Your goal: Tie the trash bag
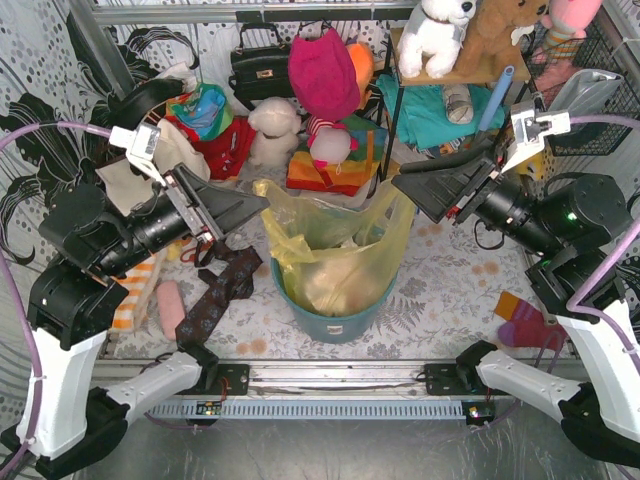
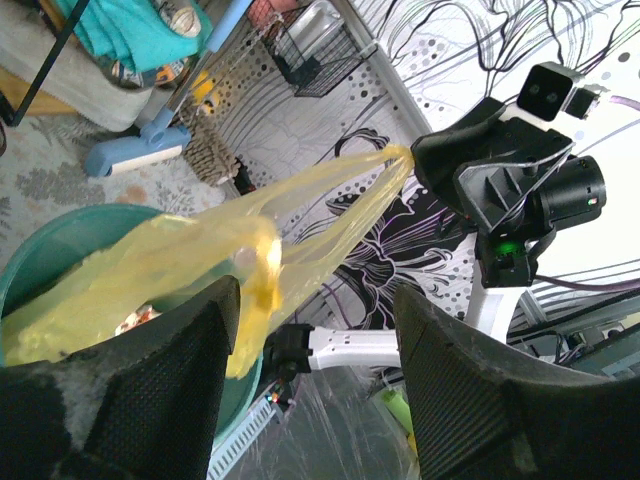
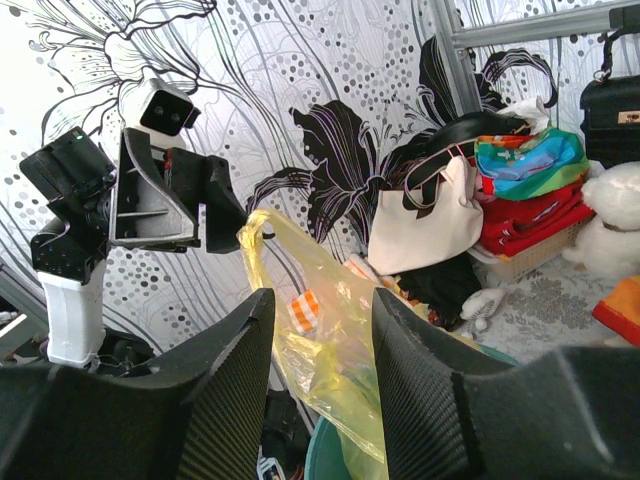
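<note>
Left gripper (image 2: 315, 300) and right gripper (image 3: 322, 300), jaws parted and clamping nothing, flank the trash bag's (image 1: 340, 250) drawn-out corners, apparently positioned to grip them for knotting.

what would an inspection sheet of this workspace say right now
surface: table under grey floral cloth, partly covered
job's things: trash bag in teal bin, mouth untied, corners drawn toward both grippers
clutter: dark patterned tie, red mitten, cream tote, plush toys
grippers: left gripper open, bag film against one finger; right gripper open, bag corner reaching its tip
cables: purple cable looping over each arm
surroundings: floral wall, wire basket back right
</note>
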Tool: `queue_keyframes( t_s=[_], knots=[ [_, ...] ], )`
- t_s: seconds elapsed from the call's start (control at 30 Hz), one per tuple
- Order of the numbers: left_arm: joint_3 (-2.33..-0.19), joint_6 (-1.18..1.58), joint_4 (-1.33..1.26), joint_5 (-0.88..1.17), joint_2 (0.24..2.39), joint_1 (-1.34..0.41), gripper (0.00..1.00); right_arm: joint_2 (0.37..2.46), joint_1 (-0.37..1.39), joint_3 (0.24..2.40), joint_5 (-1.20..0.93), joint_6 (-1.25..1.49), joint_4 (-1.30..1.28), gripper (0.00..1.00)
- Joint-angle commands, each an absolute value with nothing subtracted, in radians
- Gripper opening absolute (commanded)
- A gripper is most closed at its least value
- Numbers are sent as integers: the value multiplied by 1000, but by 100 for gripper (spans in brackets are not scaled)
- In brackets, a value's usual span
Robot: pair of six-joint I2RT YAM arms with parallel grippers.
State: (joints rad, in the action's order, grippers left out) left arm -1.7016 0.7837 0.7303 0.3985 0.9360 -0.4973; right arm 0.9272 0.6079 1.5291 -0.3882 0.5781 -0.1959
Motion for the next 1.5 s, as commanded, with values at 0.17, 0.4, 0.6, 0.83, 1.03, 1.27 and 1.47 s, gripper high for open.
queue_keyframes(
  t_s=[0.17, 0.4, 0.6, 0.83, 1.03, 1.27, 1.47],
  knots=[
    [-1602, 774, 709, 408, 932, -495, 75, 910, 606, 1490, -382, 576, -180, 50],
    [-1558, 790, 624, 438, 924, -495, 32, 892, 606, 1507, -353, 560, -214, 47],
    [-1581, 786, 597, 432, 899, -495, 22, 885, 606, 1529, -334, 548, -243, 47],
    [-1655, 749, 655, 359, 897, -495, 24, 882, 606, 1534, -323, 544, -251, 45],
    [-1692, 728, 654, 322, 898, -495, 12, 868, 606, 1541, -263, 532, -286, 43],
    [-1703, 731, 619, 298, 878, -495, 57, 860, 606, 1538, -237, 529, -296, 43],
    [-1710, 751, 687, 201, 879, -495, 76, 857, 607, 1533, -233, 529, -297, 43]
  ],
)
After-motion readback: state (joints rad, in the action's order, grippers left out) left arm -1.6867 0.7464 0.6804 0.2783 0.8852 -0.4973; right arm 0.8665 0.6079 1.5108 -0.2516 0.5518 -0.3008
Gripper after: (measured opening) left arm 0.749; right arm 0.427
